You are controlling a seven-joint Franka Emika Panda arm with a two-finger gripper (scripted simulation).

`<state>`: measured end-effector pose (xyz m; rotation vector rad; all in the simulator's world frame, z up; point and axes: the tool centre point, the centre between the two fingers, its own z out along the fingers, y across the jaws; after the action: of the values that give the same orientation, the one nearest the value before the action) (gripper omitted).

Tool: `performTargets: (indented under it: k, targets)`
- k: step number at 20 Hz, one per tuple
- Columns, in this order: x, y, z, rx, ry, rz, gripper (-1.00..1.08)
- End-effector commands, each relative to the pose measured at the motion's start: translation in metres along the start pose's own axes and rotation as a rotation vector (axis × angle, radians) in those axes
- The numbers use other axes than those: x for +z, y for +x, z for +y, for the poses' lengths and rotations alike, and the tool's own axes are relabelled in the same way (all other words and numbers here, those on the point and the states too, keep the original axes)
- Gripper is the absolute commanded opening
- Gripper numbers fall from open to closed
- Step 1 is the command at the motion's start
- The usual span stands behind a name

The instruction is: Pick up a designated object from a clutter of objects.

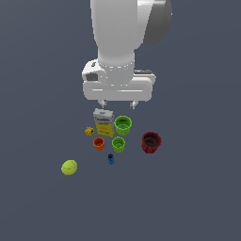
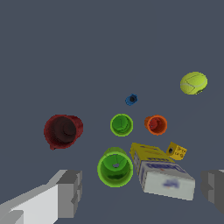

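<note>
Small lime-green cup standing upright on the desk, mouth up, in the middle of the clutter, touched by nothing. Just beside it, toward the exterior view's left, the orange cup, about the same size. Behind it in the exterior view, the larger green cup, also upright, and next to that the yellow-white box with blurred blue print. Toward the exterior view's right, a little apart, the dark red cup. In front, near, a tiny blue item. Beside the box, a tiny yellow block. Well apart, toward the exterior view's lower left, a yellow-green ball.

Above the box and the larger green cup, the white arm with the pincer hanging in the air, fingers spread wide apart, holding nothing.

Desk a flat, plain dark grey-blue surface, filling both views to the edges; no walls, no room visible around.
</note>
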<state>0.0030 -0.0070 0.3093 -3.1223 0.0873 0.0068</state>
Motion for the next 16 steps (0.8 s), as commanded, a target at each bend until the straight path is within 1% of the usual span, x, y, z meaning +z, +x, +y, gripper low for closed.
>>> performTargets:
  k: [1,4,10,16]
  targets:
    - [0.0,0.0,0.0,0.0,0.0,0.0,1.0]
    - [-0.001,0.001,-0.004,-0.002,0.0,0.0,1.0]
    - [-0.004,0.003,-0.024,-0.016,0.0,-0.001,1.0]
    - [-0.002,0.004,-0.023,-0.006,0.0,-0.001,1.0]
